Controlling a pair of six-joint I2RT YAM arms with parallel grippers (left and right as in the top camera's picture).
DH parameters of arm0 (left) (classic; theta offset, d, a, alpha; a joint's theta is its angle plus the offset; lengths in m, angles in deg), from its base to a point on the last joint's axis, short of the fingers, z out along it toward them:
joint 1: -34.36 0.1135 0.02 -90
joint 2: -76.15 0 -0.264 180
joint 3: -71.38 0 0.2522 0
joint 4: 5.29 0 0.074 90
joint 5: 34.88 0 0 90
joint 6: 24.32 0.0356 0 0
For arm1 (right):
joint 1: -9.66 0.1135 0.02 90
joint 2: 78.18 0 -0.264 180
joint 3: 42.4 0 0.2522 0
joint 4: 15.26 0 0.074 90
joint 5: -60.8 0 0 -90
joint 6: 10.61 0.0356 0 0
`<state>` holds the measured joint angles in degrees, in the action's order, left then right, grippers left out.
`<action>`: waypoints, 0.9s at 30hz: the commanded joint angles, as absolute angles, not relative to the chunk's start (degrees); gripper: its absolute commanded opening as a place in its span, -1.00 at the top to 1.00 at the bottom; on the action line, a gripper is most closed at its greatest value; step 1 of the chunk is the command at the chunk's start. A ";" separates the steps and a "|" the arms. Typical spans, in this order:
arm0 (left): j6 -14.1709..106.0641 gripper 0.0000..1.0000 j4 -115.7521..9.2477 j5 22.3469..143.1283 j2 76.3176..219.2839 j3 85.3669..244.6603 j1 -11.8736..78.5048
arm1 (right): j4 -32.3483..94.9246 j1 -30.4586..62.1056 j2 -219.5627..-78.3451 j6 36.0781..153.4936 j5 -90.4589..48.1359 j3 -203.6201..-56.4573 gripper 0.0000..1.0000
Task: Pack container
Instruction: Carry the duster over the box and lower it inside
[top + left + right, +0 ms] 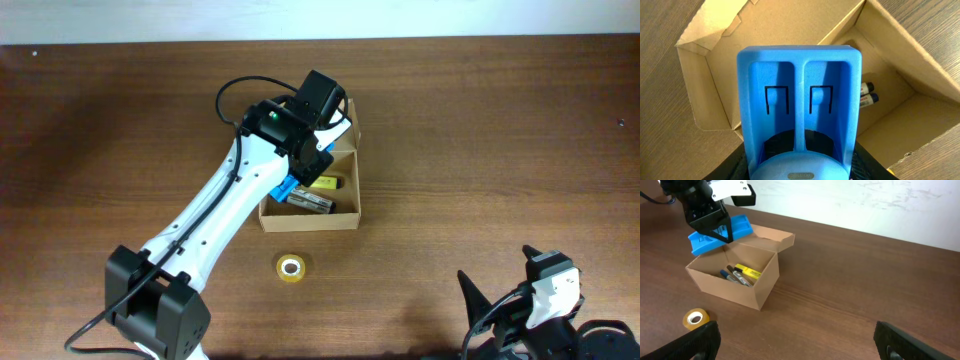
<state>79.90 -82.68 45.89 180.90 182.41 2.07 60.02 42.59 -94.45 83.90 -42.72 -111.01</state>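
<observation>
The container, likely a light, crushable cardboard box best gripped by one side wall, sits mid-desk at twelve o'clock from the tape roll, the left tool clamped on a blue plastic holder above it, the right tool spread apart.

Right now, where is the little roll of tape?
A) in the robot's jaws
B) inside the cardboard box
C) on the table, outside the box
C: the roll of tape lies on the table, outside the cardboard box and not touching it.
</observation>
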 commanded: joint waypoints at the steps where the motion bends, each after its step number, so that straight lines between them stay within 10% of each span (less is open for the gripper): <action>1: 81.06 0.18 -82.53 44.51 182.15 183.33 1.72 | 59.87 42.22 -94.28 84.58 -43.42 -110.90 -0.98; 27: 80.97 0.14 -80.58 45.30 192.84 183.33 -0.49 | 59.87 42.22 -94.28 84.58 -43.42 -110.90 -0.98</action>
